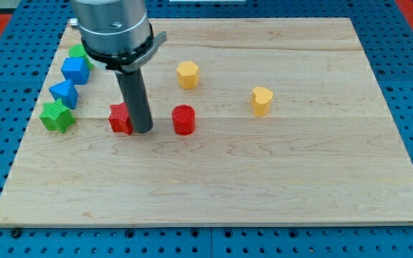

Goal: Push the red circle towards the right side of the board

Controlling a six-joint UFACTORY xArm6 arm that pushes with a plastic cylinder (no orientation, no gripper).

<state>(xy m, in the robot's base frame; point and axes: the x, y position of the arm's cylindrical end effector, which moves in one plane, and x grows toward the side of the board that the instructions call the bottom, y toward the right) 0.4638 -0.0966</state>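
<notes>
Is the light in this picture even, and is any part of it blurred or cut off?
Camera view: the light is soft and even, with faint shadows under the blocks; the red circle and my tip are sharp, with no glare on the board; the top edge cuts off the arm's grey housing.

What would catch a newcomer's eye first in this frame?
The big grey arm housing at the view's top left, with its dark rod coming down to my tip, which sits between a red block on its left and the red circle on its right. Next, the cluster of blue and green blocks along the board's left edge.
</notes>
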